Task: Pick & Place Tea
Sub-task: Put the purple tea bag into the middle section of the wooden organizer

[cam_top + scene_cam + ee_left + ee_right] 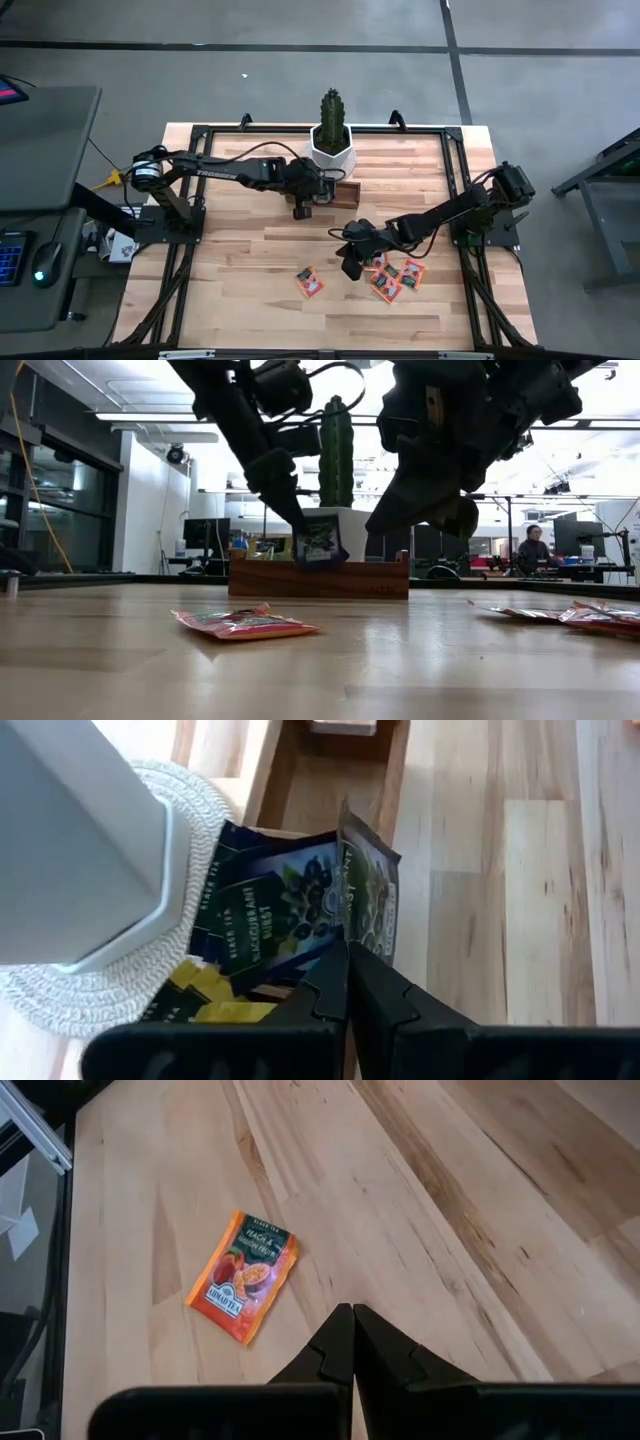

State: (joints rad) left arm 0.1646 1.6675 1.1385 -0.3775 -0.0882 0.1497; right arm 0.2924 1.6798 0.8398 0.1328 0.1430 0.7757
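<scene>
Two arms are shown over the table. The left arm is stretched from the left edge toward the tray, and its wrist is bent downward. The left claw is pressed together on a dark sachet, held upright over the tray. Another dark sachet and yellow sachets are seen in the tray just beside the claw, next to the white pot. The right arm is reached inward from the right edge, with its elbow raised. The right claw is pressed together, empty, above the bare wood. One orange sachet is seen lying flat near its tips; four more orange sachets are clustered on its other side.
</scene>
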